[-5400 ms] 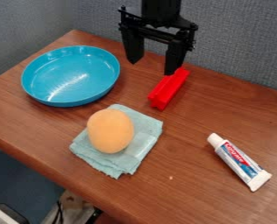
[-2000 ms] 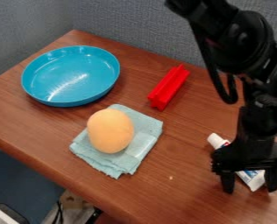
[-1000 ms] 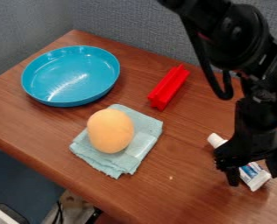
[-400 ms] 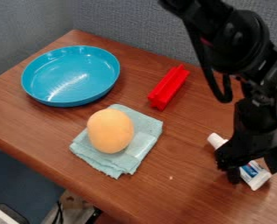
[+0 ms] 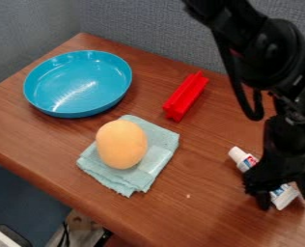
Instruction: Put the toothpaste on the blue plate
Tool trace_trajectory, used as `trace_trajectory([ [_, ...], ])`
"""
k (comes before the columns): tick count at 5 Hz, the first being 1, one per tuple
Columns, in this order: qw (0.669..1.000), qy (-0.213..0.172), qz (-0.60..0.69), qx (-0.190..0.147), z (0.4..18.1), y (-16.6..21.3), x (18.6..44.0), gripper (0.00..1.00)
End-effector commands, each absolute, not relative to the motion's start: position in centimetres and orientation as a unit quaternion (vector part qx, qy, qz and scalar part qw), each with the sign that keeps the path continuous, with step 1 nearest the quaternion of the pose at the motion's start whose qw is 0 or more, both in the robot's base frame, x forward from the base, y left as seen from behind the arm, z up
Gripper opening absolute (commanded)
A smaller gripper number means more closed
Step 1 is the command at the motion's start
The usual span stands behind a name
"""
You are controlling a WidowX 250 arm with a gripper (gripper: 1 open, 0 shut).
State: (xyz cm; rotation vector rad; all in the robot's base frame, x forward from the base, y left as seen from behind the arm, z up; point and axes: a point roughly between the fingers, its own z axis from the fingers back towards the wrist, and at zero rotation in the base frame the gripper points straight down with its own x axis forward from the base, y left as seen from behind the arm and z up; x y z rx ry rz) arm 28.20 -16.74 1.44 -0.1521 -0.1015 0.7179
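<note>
While the gripper (image 5: 276, 183) points down over the toothpaste (image 5: 252, 163) at four o'clock of the surface (image 5: 40, 130), its jaws stand spread wide, holding nothing.

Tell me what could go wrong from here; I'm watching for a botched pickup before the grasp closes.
1. The open gripper straddles the toothpaste near the table's front-right edge; a slip could push it off.
2. The blue plate sits far across; the carry passes the orange ball and red block.
</note>
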Motion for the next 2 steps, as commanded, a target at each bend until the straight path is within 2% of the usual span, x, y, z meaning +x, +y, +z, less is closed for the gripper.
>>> trace_trajectory([
  [1, 0.934, -0.058, 0.342, -0.088, 2.65, -18.14, 28.50, 1.00],
  [2, 0.934, -0.059, 0.342, -0.086, 2.92, -17.92, 28.70, 1.00],
])
